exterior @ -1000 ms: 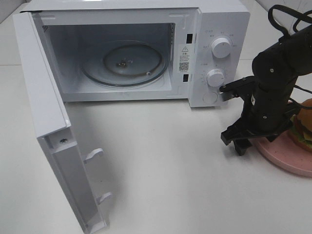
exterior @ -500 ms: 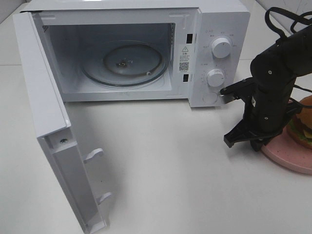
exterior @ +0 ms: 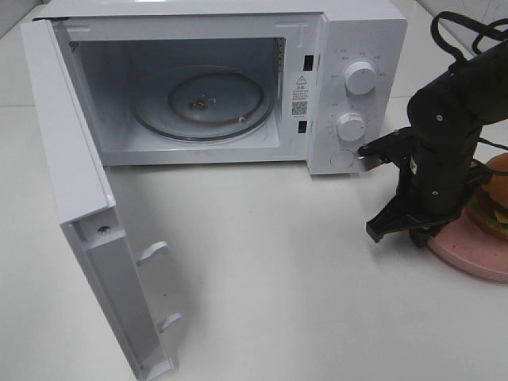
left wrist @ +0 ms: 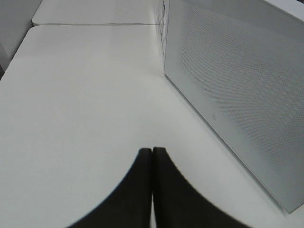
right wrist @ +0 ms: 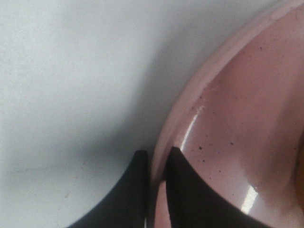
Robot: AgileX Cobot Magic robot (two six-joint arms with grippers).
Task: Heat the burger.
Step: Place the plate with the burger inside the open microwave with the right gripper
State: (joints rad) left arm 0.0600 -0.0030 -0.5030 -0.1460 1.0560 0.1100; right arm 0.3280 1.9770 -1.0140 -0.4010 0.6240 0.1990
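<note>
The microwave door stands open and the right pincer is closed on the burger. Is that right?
No: the right pincer is closed on the rim of the pink plate, not the burger, as the right wrist view shows. The microwave door stands open.

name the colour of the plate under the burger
Round plate: pink, dark speckles; right wrist view.

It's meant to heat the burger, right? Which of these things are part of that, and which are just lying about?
In the job: burger; pink plate under it, its rim pinched by the right jaws; open microwave with glass turntable.
Lying about: nothing loose; only the left jaws, shut, idle above the table beside the microwave.
</note>
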